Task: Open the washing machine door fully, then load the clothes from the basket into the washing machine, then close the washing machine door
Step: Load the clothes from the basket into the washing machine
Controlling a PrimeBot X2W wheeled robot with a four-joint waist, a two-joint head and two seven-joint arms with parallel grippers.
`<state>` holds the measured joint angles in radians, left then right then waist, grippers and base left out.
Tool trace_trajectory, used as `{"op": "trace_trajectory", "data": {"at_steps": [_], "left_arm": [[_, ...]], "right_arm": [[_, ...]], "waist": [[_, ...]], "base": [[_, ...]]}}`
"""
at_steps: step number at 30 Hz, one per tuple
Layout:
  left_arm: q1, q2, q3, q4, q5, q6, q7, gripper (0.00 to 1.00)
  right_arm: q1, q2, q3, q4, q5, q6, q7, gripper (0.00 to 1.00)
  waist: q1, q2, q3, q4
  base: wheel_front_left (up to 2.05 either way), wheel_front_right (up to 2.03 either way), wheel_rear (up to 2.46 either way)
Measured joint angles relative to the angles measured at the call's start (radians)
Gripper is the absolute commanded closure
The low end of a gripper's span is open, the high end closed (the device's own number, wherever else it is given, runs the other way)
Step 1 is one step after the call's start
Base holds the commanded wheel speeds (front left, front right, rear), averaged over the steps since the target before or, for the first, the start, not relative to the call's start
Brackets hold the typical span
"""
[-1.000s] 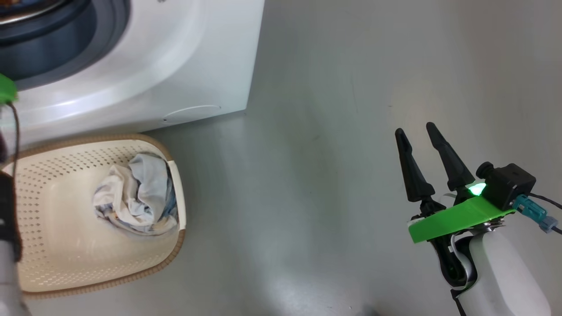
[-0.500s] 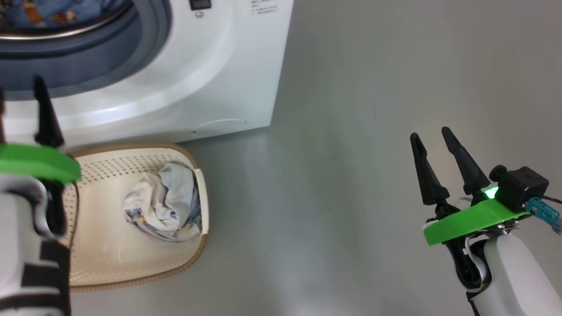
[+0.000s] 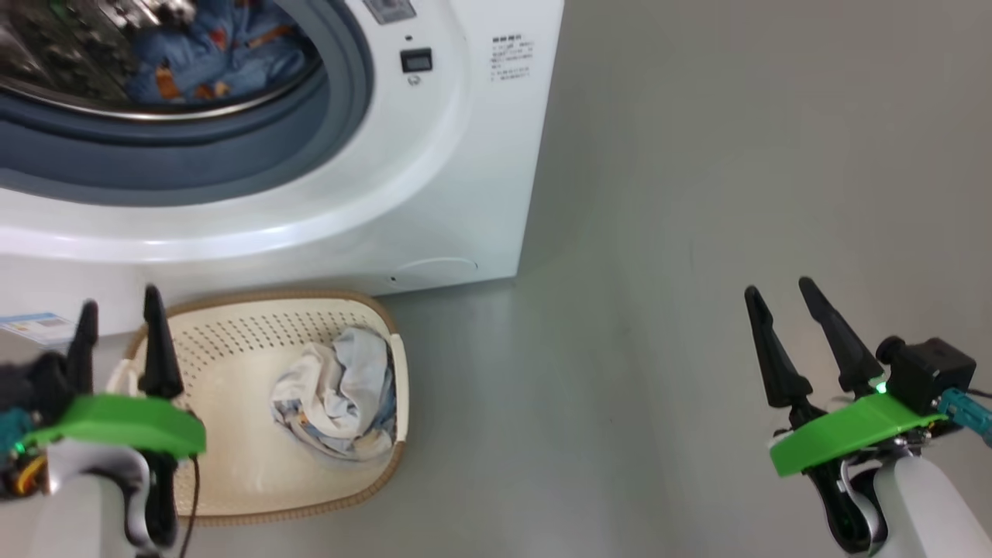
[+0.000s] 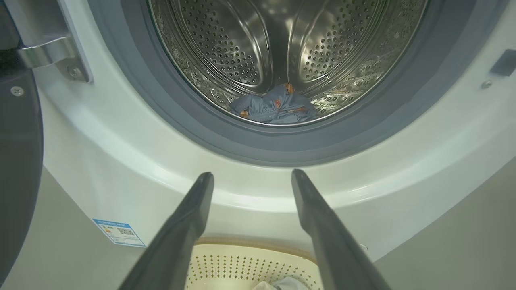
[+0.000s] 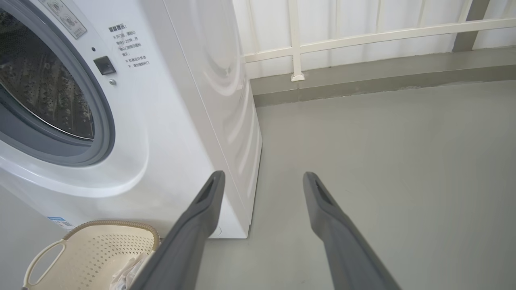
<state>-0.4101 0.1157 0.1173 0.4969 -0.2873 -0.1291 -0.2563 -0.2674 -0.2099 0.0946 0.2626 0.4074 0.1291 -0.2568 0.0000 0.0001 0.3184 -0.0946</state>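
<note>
Left gripper: two long dark fingers spread wide, nothing between them. It hovers low in front of the big white front-loading washing machine, over one end of the cream perforated plastic basket with a brown woven-look rim. The basket sits on the floor right at the washing machine's foot, probably to keep the haul to the drum short.

Right gripper: wide open too, empty, well off to the right of the washing machine. Looks parked out of the way.

Round door with dark glossy rim is swung clear of the washing machine's mouth on the hinge side, so access is free.

Clothes are split:
- Blue garment with orange-brown prints lies crumpled at the bottom of the washing machine's perforated steel drum, behind the grey rubber seal.
- White and pale blue-grey garment is a loose, soft bundle in the basket, against its right wall.

My read: one garment left to load, and the left arm is the one placed for it.
</note>
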Motion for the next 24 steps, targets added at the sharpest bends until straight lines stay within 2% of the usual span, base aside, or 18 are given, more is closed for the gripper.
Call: {"op": "trace_trajectory", "data": {"at_steps": [10, 24], "left_arm": [[0.191, -0.033, 0.013, -0.077, 0.019, 0.0, 0.001, 0.0], [0.381, -0.037, 0.019, -0.192, 0.038, 0.0, 0.001, 0.0]], "right_arm": [[0.081, -0.013, 0.0, 0.01, 0.01, 0.0, 0.0, 0.0], [0.179, -0.024, -0.011, 0.008, 0.026, 0.0, 0.0, 0.0]], "waist": [[0.0, 0.0, -0.098, 0.024], [0.0, 0.0, -0.205, 0.049]], "base": [[0.0, 0.0, 0.0], [0.0, 0.0, 0.0]]}}
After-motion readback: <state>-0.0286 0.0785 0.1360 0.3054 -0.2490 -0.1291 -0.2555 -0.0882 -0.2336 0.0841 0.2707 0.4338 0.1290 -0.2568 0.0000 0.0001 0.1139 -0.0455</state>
